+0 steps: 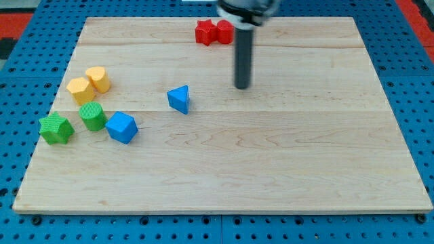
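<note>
My tip [242,87] rests on the wooden board a little above and right of centre, touching no block. Nearest to it is a blue triangular block [180,99], off to its left and slightly lower. Two red blocks [214,32] sit side by side near the board's top edge, just up and left of the rod. At the view's left lie two yellow blocks [89,84], a green cylinder [92,116], a green star-shaped block [55,129] and a blue cube-like block [122,127].
The wooden board [285,169] lies on a blue perforated table [13,88]. A red mat [415,13] shows at the view's top corners. The arm's dark body [245,10] enters from the top.
</note>
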You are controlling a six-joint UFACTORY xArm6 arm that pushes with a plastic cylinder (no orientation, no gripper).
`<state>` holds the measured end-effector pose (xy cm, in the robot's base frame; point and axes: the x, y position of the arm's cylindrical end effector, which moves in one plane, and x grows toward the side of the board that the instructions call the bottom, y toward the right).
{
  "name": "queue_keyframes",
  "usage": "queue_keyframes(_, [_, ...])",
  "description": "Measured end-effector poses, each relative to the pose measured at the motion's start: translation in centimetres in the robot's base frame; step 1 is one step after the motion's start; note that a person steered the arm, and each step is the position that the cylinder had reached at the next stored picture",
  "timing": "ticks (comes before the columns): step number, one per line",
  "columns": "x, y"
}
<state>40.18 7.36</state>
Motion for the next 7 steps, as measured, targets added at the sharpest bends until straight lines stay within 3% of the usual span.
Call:
queue_keyframes(1, [7.9, 3.3])
queue_keyframes(2, [17.3, -3.5])
queue_keyframes(3, [20.8, -17.8])
queue_keyframes(4, [18.5, -25.7])
queue_keyframes(5, [13.8, -26.4])
queue_keyframes(7, [15.5, -34.3])
